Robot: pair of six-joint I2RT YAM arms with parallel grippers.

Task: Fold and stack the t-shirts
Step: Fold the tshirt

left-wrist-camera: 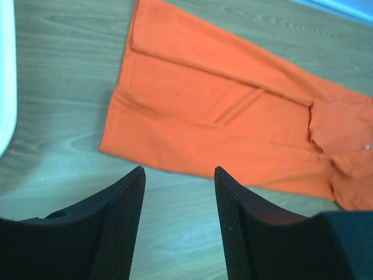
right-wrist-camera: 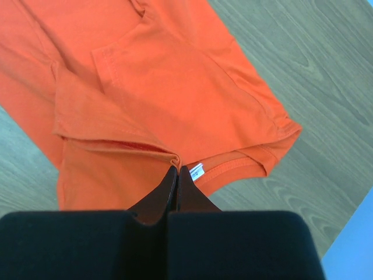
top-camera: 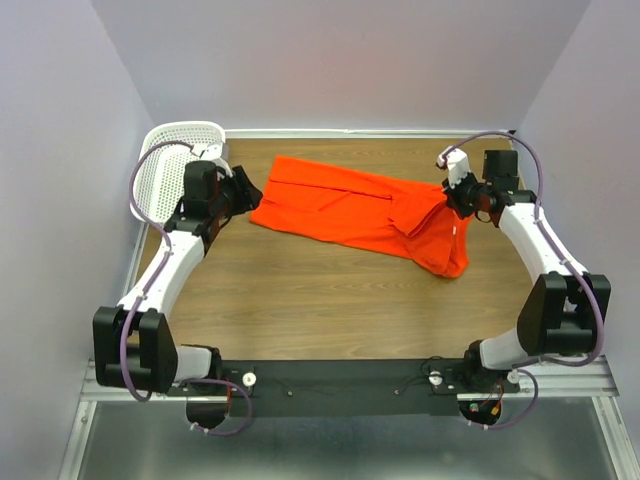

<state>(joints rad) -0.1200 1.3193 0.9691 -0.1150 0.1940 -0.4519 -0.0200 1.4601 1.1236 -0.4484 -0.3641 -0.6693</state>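
Currently: t-shirt [top-camera: 340,208], bright orange-red, lies on the wooden table [top-camera: 300,300], in the far half, a little right of centre. The body is stretched out long, left to right, angling slightly toward the near side at its right end. One long edge is folded over onto the body, and a crease runs along the length. The left end is flat on the wood, hem edge straight. The right end is bunched and gathered, drooping in a fold toward the near side. The collar is at that right end, with a small white tag [right-wrist-camera: 197,171] showing just inside the neckline. A short sleeve lies folded over the chest beside it.

Right gripper [right-wrist-camera: 176,170]: jaws pressed together, pinching a fold of the t-shirt's fabric right next to the tag. From above, it sits at the t-shirt's right end, cloth drawn up to it.

Left gripper [left-wrist-camera: 178,172]: fingers stand apart with a moderate gap, only bare wood seen between them. It points at the t-shirt's left end, just short of the hem, not touching cloth.

White perforated basket [top-camera: 178,160]: far-left corner of the table, just behind the left gripper, apart from the t-shirt.
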